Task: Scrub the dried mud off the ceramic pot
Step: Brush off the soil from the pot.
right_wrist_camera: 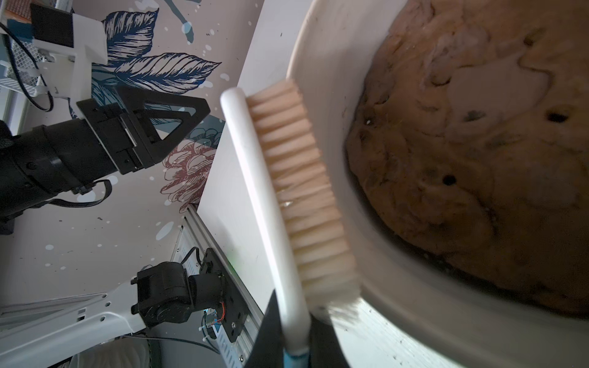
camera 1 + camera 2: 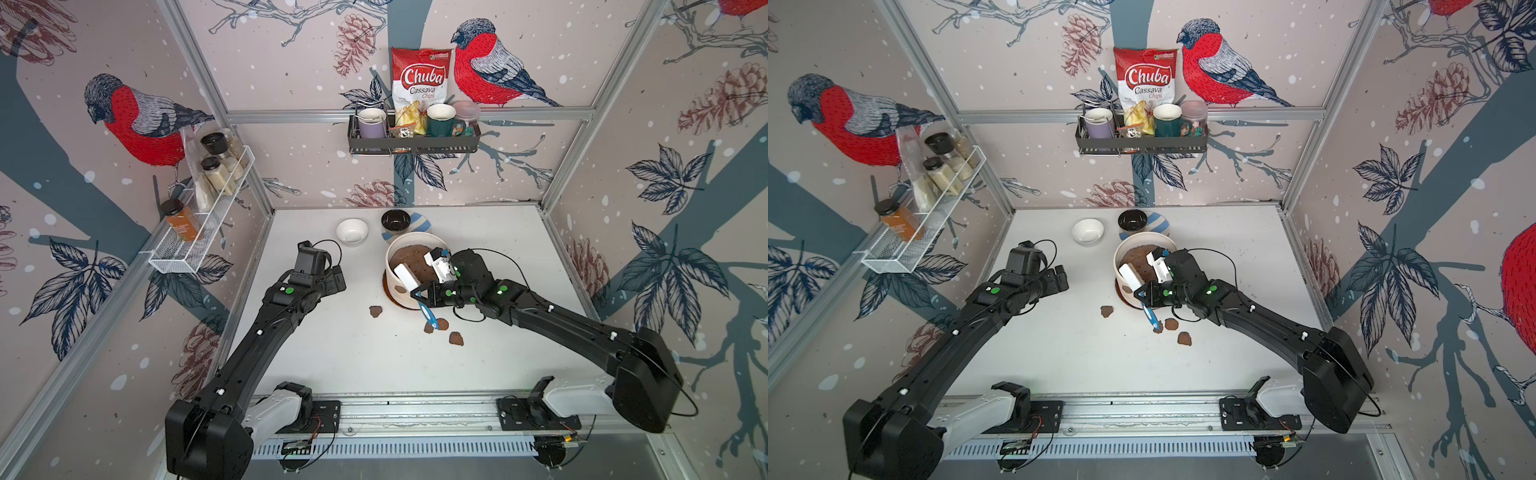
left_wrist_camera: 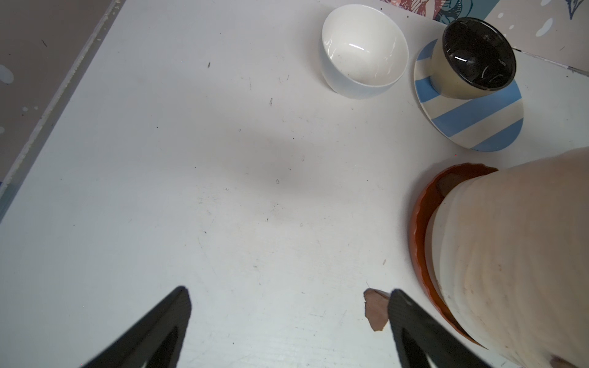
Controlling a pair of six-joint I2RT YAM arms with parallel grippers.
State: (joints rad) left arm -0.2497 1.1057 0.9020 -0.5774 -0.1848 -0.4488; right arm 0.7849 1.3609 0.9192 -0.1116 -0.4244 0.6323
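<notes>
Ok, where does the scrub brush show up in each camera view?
Top view: brush just right of centre, head at the near rim of the pot.
Top view: brush just left of centre, same pose.
Left wrist: not in it.
Right wrist: brush runs through the middle, bristles at the rim.
Shared landmark: the pot, in all four.

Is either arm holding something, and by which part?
The right pincer grips a scrub brush by its handle, just behind the bristles. The left pincer is open and empty.
</notes>
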